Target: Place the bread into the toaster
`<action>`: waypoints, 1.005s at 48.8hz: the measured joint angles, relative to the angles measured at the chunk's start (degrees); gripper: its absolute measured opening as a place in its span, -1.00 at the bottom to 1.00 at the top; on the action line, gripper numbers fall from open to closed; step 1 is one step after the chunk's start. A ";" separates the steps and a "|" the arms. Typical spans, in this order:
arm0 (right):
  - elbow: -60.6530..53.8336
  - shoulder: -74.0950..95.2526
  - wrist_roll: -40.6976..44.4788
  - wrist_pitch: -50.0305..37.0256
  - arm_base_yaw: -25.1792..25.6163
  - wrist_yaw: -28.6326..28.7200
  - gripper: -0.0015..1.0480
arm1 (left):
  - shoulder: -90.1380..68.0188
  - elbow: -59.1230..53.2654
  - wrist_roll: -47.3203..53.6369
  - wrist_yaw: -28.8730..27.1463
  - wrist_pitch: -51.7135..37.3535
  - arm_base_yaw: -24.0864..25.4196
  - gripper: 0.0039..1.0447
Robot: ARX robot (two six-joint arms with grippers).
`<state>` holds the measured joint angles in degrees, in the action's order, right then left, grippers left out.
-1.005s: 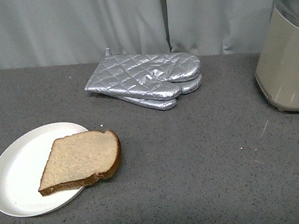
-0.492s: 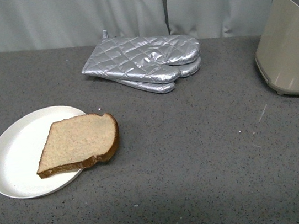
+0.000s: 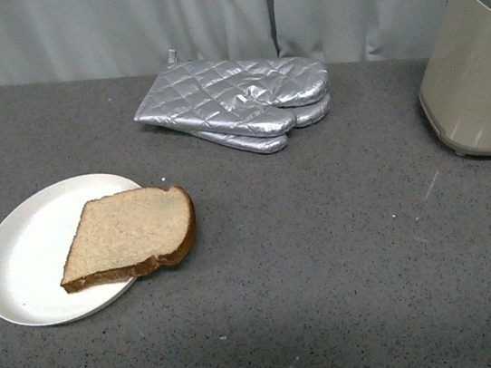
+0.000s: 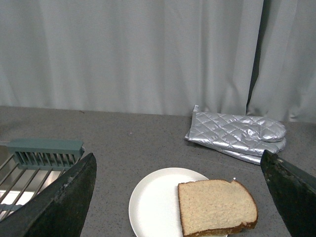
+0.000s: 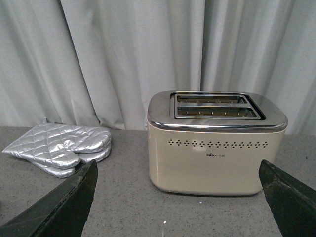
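My left end effector (image 4: 177, 163) wide open, empty, facing bread slice (image 4: 216, 206) on plate (image 4: 153, 207), right end effector (image 5: 177, 165) likewise, facing toaster (image 5: 217, 148)

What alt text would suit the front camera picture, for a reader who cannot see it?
A slice of brown bread lies partly on a white plate at the left of a grey counter. Silver quilted oven mitts lie behind, and a beige toaster stands at the right edge, partly cut off. No arm shows.
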<state>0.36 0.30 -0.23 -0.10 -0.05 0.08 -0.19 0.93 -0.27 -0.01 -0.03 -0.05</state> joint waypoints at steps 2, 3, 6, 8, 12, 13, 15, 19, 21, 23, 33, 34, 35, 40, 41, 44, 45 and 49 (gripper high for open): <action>0.00 0.00 0.02 0.00 0.00 0.00 0.82 | 0.00 0.00 0.00 0.00 0.00 0.00 0.88; 0.00 0.00 0.02 0.00 0.00 0.00 0.82 | 0.00 0.00 0.00 0.00 0.00 0.00 0.88; 0.00 0.00 0.02 0.00 0.00 0.00 0.82 | 0.00 0.00 -0.02 0.00 0.00 0.00 0.88; 0.00 0.02 0.02 0.00 0.00 0.00 0.82 | 0.00 0.00 -0.02 0.00 0.00 0.00 0.88; 0.00 0.00 0.00 0.00 0.02 -0.04 0.82 | -3.63 2.51 -6.19 11.67 6.51 3.63 0.88; 0.00 0.00 0.00 0.00 0.02 -0.13 0.82 | -6.29 3.87 -9.60 16.92 9.49 5.57 0.88; 0.00 0.02 0.02 0.00 0.02 -0.04 0.82 | -10.75 5.44 -15.34 22.69 11.65 8.41 0.88; 0.00 -0.04 0.04 0.00 0.02 0.02 0.82 | -24.55 7.52 -35.17 38.84 4.09 14.69 0.88; -0.02 -0.04 0.04 0.00 0.02 0.00 0.82 | -30.64 8.85 -40.00 41.18 -1.75 16.02 0.88; -0.02 -0.04 0.04 0.00 0.02 0.00 0.82 | -37.27 10.69 -44.19 42.14 -8.09 17.05 0.88; -0.02 -0.04 0.04 0.00 0.02 0.00 0.82 | -71.78 23.87 -47.65 39.71 -29.79 21.73 0.88; -0.02 -0.04 0.04 0.00 0.02 0.00 0.82 | -75.28 25.40 -46.88 38.42 -30.42 22.16 0.88; -0.02 -0.04 0.04 0.00 0.02 0.00 0.82 | -78.71 26.95 -46.05 37.64 -30.77 22.60 0.88; -0.02 -0.04 0.04 0.00 0.02 0.02 0.82 | -91.23 33.16 -42.42 37.07 -30.49 24.55 0.88; -0.02 -0.04 0.04 0.00 0.02 0.00 0.82 | -92.59 33.88 -41.55 37.09 -30.23 24.74 0.88; -0.02 -0.04 0.04 0.00 0.02 0.00 0.82 | -99.95 38.16 -37.88 37.31 -27.76 25.86 0.88; -0.02 -0.04 0.04 0.00 0.02 0.00 0.82 | -100.98 38.77 -37.53 37.33 -27.30 25.99 0.88; -0.02 -0.04 0.04 0.00 0.02 0.00 0.82 | -107.36 42.69 -32.24 37.73 -23.39 26.77 0.88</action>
<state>0.34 0.25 -0.19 -0.10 -0.03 0.08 -107.55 43.62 -32.51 37.71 -23.42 26.72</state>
